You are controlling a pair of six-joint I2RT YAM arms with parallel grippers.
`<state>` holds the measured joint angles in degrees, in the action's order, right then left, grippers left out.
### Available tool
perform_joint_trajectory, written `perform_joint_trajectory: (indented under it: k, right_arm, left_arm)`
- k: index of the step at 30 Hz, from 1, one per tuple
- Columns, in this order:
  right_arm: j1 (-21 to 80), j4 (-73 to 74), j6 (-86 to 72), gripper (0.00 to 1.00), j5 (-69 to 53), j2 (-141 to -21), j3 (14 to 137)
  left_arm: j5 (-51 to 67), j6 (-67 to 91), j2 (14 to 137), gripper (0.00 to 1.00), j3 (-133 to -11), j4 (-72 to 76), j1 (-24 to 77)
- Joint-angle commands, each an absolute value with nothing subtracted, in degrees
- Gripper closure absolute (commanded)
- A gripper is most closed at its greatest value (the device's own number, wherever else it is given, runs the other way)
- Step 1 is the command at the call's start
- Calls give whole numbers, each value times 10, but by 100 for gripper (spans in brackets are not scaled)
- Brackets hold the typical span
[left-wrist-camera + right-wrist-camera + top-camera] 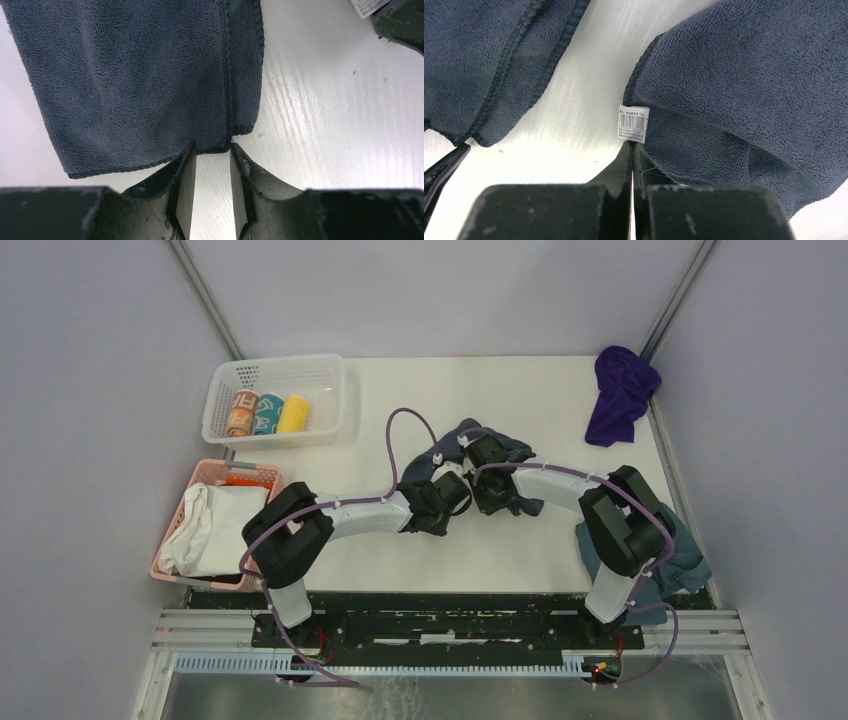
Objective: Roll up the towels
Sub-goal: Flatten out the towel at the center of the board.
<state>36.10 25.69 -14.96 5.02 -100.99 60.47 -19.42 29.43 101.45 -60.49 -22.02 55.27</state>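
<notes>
We find the grey towel [512, 448] mid-table. Right gripper [632, 146] closed, apparently pinching it at the label [633, 124]; left gripper [212, 148] parted at the hem [150, 162]. Risk: left tips barely reach the hem, so closing could miss it.

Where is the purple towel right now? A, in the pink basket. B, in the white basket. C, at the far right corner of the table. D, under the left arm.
C: the purple towel lies bunched at the far right corner of the table, beside the wall.
</notes>
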Motion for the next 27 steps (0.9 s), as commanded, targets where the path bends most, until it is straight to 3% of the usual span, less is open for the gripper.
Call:
perform_joint_trajectory:
  k: [1,7,10,19,27]
  right_arm:
    - [360,255,-155,100,61,-991,594]
    - [358,257,-153,100,62,-985,594]
    - [356,259,-152,100,64,-978,595]
    - [329,288,-143,99,88,-918,604]
    - [289,310,-146,99,115,-855,605]
  left_arm:
    - [-214,266,1022,63,-630,-214,556]
    - [-216,255,1023,80,-631,-201,556]
    - [-218,249,1012,96,-629,-196,555]
    - [-298,237,919,97,-616,-240,522]
    - [-318,241,819,97,-580,-276,423]
